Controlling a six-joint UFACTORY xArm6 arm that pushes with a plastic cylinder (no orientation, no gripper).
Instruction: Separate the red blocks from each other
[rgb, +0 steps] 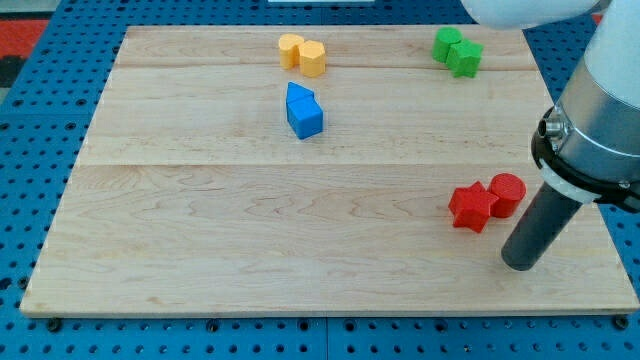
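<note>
Two red blocks lie touching at the view's right: a star-shaped one (470, 207) and a round cylinder (507, 193) just to its right. My tip (520, 264) rests on the board below and slightly right of the red cylinder, a short gap away, touching neither block. The dark rod rises from it up to the right into the arm's grey body.
Two yellow blocks (302, 54) touch at the view's top middle. Two blue blocks (303, 110) touch below them. Two green blocks (457, 51) touch at the top right. The wooden board (250, 230) lies on a blue pegboard; its right edge is near my tip.
</note>
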